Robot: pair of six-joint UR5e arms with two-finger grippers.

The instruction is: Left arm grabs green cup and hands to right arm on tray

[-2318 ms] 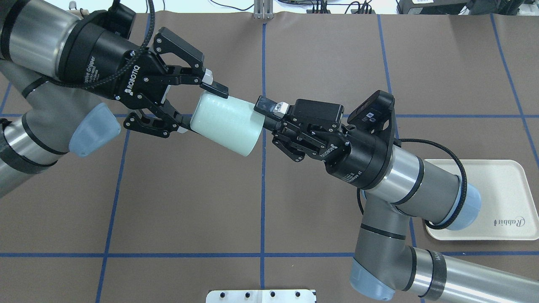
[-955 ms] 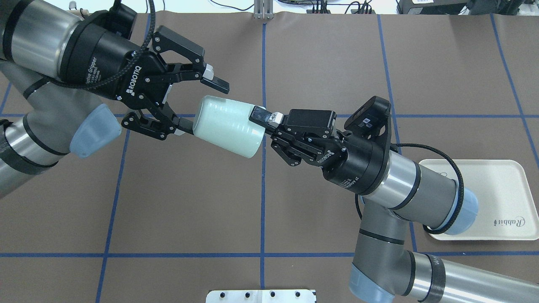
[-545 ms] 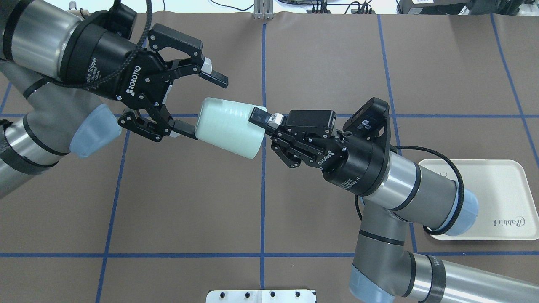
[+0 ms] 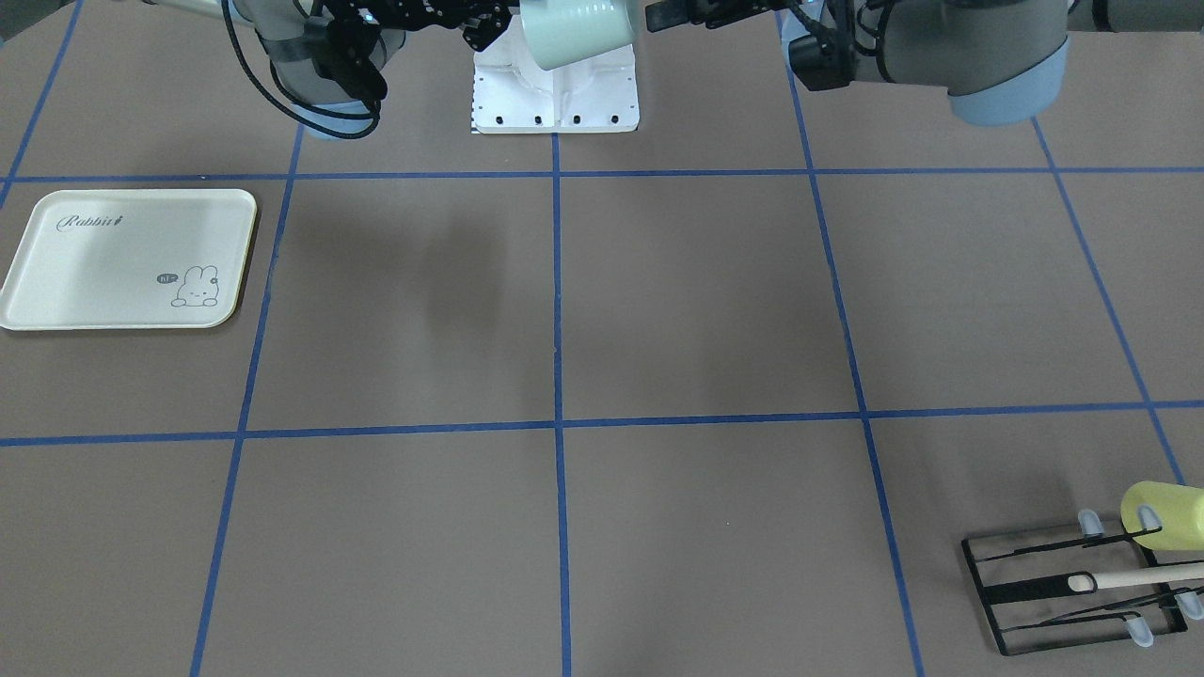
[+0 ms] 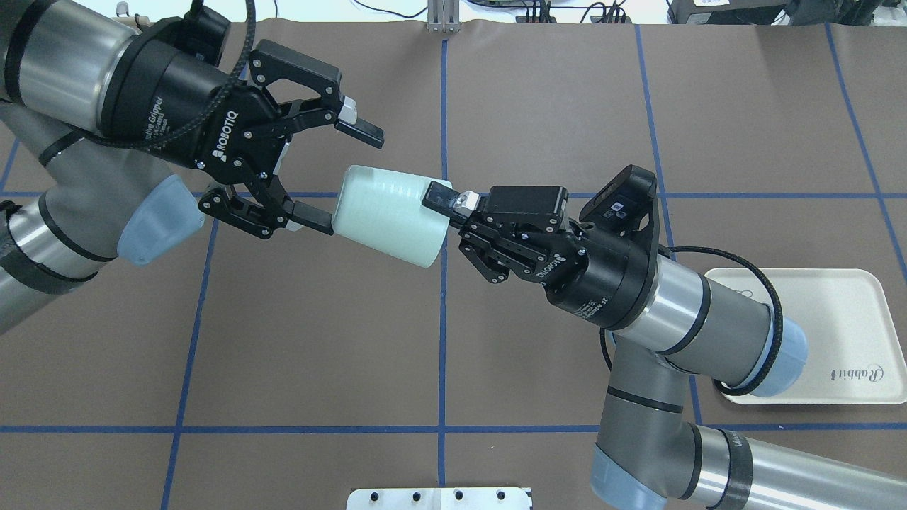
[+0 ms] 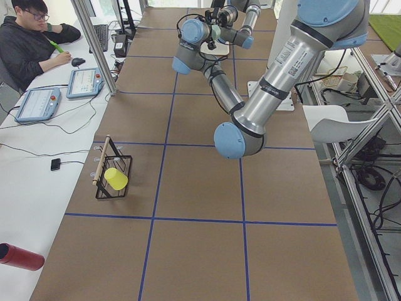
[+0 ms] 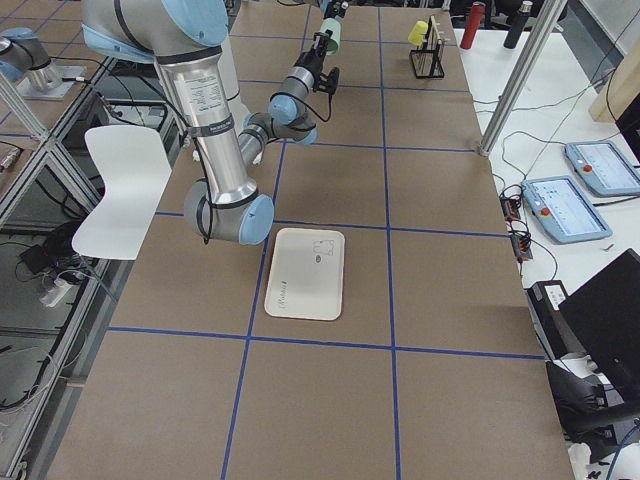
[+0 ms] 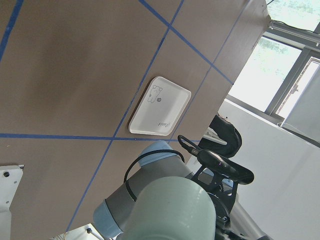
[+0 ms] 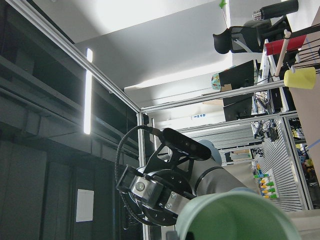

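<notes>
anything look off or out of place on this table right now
Nothing looks spilled or damaged. The green cup hangs sideways in mid-air, pinched at its rim by the right tool, while the left tool stands open at its base, which fits a handover. The tray holds nothing yet.

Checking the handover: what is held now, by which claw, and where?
The green cup, pinched at its rim by the right claw; the left claw is open at its base.

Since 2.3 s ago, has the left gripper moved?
Yes. The left gripper has spread its jaws: the upper one sits farther beyond the horizontal blue tape line, off the green cup, which the right gripper grips.
</notes>
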